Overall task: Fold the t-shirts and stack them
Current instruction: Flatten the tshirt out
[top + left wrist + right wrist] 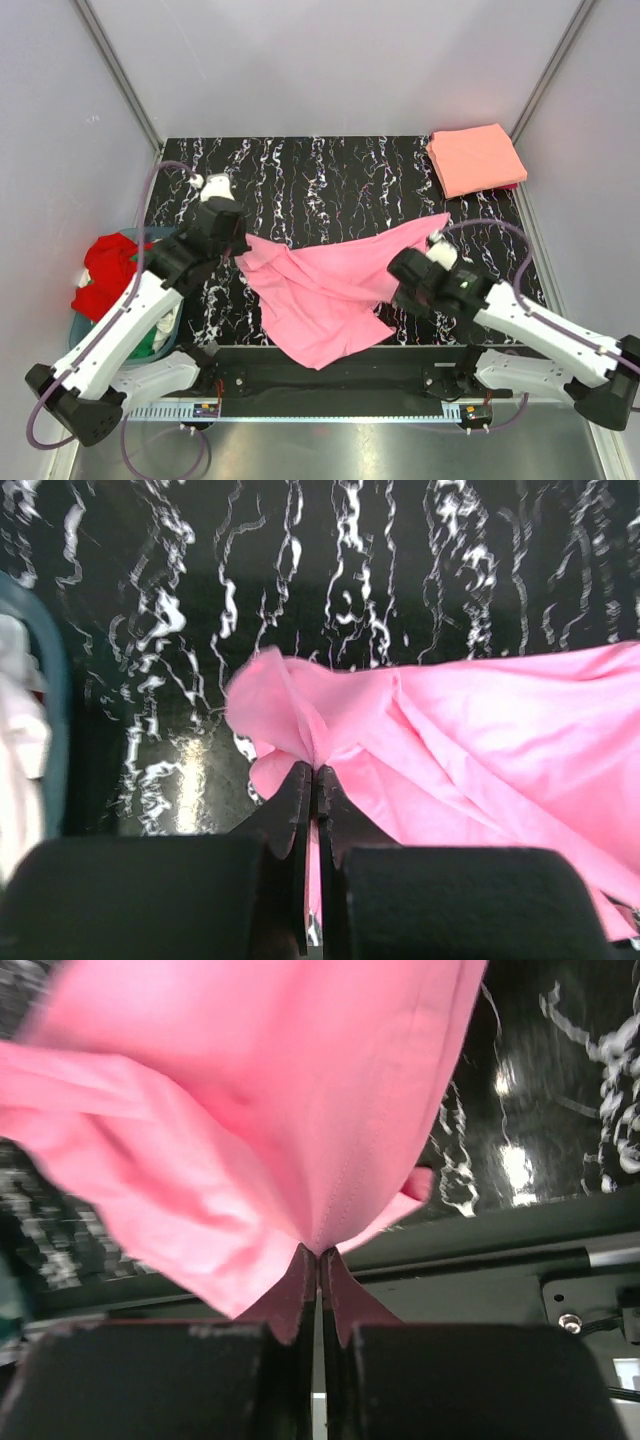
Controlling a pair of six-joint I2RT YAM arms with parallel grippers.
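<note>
A bubblegum pink t-shirt (pixel 330 285) hangs spread between both arms over the near half of the black marbled table (pixel 330 175), its lower part drooping past the front edge. My left gripper (pixel 237 252) is shut on the shirt's left edge; the left wrist view shows the pink t-shirt (pixel 480 740) bunched at the closed left gripper (pixel 313 772). My right gripper (pixel 398 270) is shut on its right side, and the right wrist view has the pink t-shirt (pixel 270 1090) hanging from the pinched right gripper (pixel 319 1252). A folded salmon-orange t-shirt (pixel 475 158) lies at the far right corner.
A round blue-grey basket (pixel 150 325) stands off the table's left side, holding a red shirt (pixel 108 272) with white and green cloth beneath. The black base rail (pixel 330 365) runs along the front edge. Grey walls enclose the table.
</note>
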